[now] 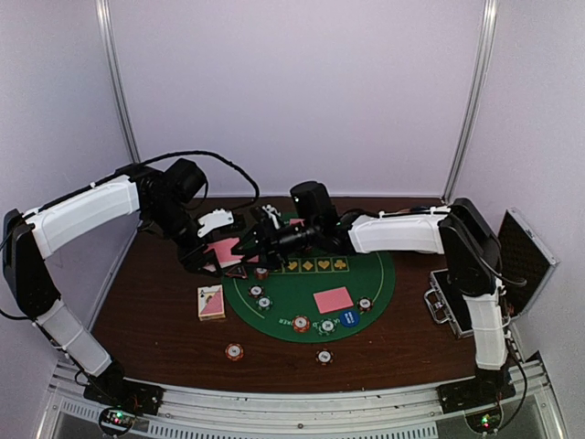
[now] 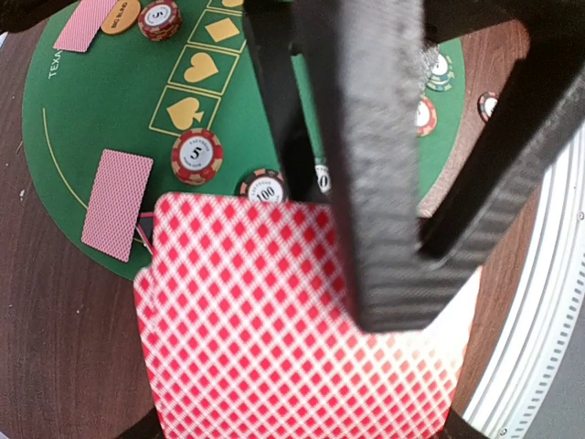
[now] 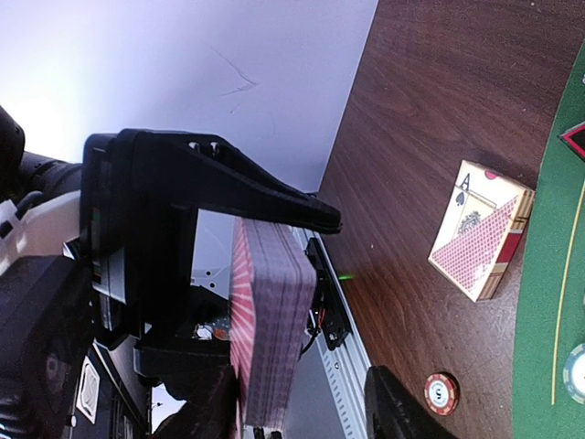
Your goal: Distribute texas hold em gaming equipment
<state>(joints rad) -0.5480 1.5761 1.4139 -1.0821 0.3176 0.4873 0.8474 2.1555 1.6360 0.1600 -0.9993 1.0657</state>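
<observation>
My left gripper [image 1: 219,252] is shut on a deck of pink-backed cards [image 1: 222,249] and holds it above the left edge of the green mat [image 1: 366,274]. The deck fills the lower left wrist view [image 2: 247,320]. My right gripper [image 1: 252,241] is open at the deck. One black finger [image 2: 384,183] lies over the card backs. In the right wrist view the deck [image 3: 270,311] stands edge-on between my open fingers, the left one against it, the right one [image 3: 393,412] apart. A dealt card [image 1: 333,299], striped chips [image 2: 196,155] and a blue button [image 1: 347,317] lie on the mat.
A card box [image 1: 211,302] lies on the brown table left of the mat, also in the right wrist view [image 3: 483,233]. Two chips [image 1: 235,351] lie off the mat near the front. The open silver-edged case [image 1: 526,261] stands at the right edge. A red-edged triangle [image 3: 576,137] sits by the mat's edge.
</observation>
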